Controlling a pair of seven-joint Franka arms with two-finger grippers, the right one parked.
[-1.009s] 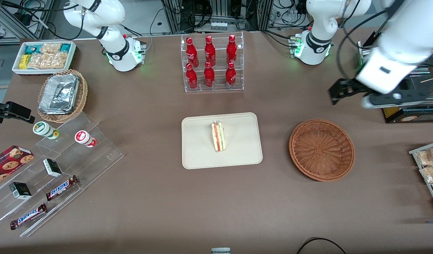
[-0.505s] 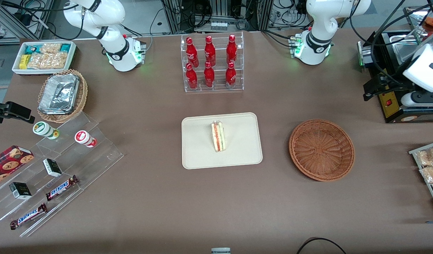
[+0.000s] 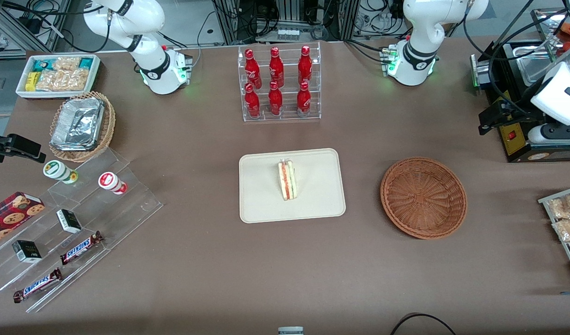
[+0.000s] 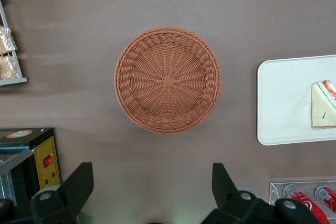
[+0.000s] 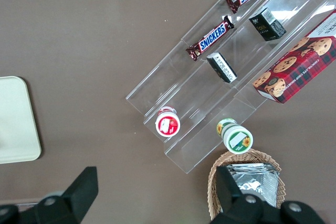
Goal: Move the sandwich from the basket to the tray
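Nearest you sits the basket, bare inside, toward the working arm's end of the bench. Your sandwich lies on the tray mid-bench. Farthest, your gripper hangs wide open, holding nothing.

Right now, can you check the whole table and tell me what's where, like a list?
Surface: brown table, flat, no spills seen.
Job's things: sandwich lies on the tray; basket has nothing in it, beside the tray toward the working arm's end.
Clutter: red bottles in a clear rack; candy bars on clear steps; foil trays in a tan basket; snack bin.
Grippers: gripper open, holding nothing, high above the table near the basket.
Cables: black cable at the table edge nearest the front camera.
Surroundings: black machine at the working arm's end.
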